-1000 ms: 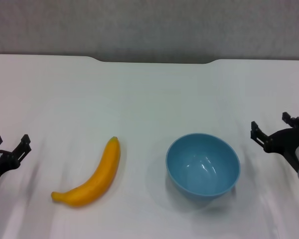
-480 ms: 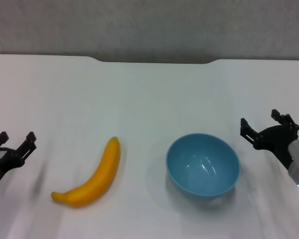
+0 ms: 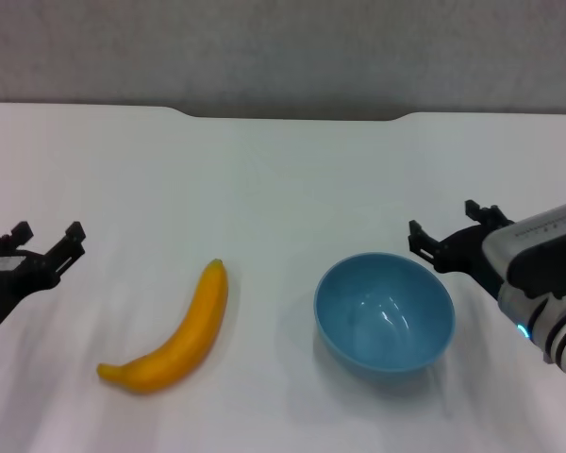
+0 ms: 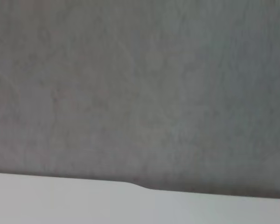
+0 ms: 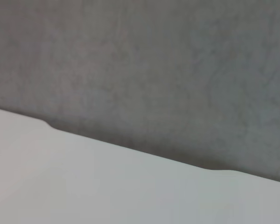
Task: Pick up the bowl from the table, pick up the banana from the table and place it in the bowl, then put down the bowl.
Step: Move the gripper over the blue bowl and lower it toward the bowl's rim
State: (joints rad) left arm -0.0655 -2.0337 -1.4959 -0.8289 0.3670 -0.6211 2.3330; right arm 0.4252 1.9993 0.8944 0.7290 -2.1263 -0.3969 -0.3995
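A glossy light-blue bowl [image 3: 384, 313] stands empty on the white table [image 3: 283, 179], right of centre. A curved yellow-orange banana [image 3: 174, 334] lies on the table to the bowl's left, its small dark tip pointing away from me. My right gripper [image 3: 448, 233] is open and empty, just beyond the bowl's right rim. My left gripper [image 3: 43, 242] is open and empty, left of the banana. The wrist views show only the table's far edge and the grey wall.
The table's far edge has a shallow notch [image 3: 292, 116] in front of a grey wall [image 3: 283, 47]. The notch also shows in the left wrist view [image 4: 210, 191] and the right wrist view [image 5: 130, 144].
My right gripper has moved left, from the table's right side to the bowl's right rim. My left gripper has moved a little right and away from me, nearer the banana. Bowl and banana have not moved.
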